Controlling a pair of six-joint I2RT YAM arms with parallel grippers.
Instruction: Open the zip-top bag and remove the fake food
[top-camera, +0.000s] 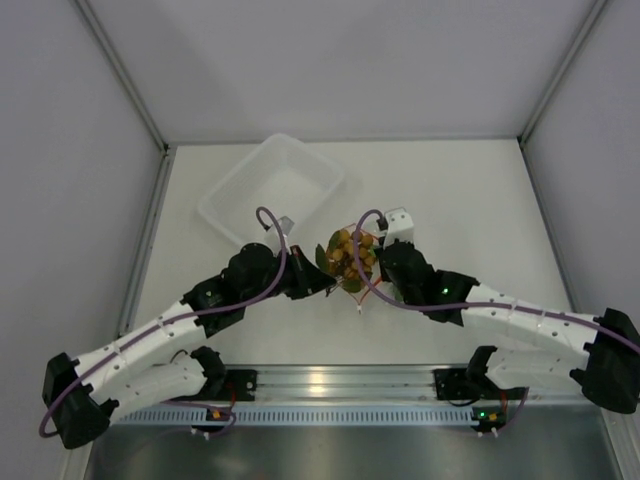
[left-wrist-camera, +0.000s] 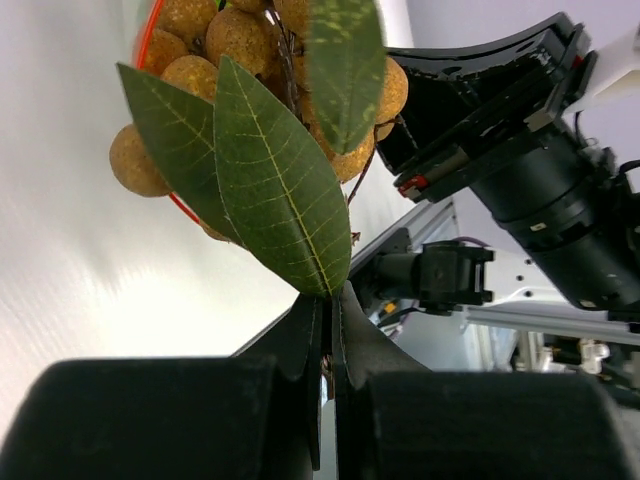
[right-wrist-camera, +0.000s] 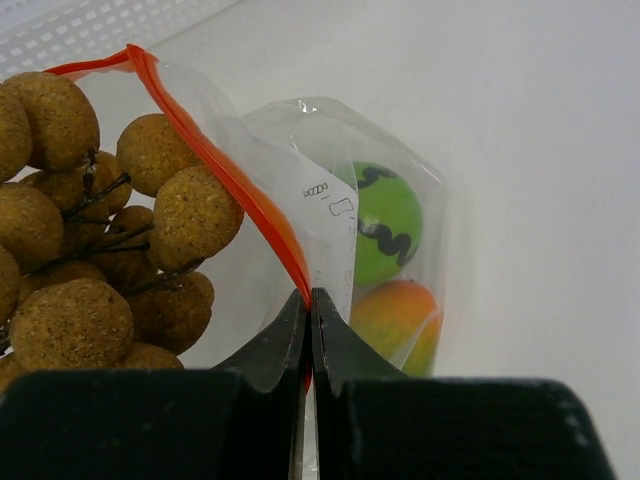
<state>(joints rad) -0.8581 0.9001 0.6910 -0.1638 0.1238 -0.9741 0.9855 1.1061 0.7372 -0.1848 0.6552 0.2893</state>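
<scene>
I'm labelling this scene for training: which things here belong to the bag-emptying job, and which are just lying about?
Job: zip-top bag, pinched by the right gripper; brown-ball cluster with leaves; green ball; orange mango piece.
Lying about: clear plastic tray.

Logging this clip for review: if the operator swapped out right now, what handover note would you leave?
Left gripper: shut, with a leaf tip of the ball cluster at its fingertips. Whether it pinches leaf or bag film cannot be told.
Right gripper: shut on the zip strip of the zip-top bag.
Things: the bag hangs between both grippers mid-table. The cluster sits at the mouth, and the green ball and mango lie deeper inside.
Done: the mouth appears open.
Left: take out all three pieces.
</scene>
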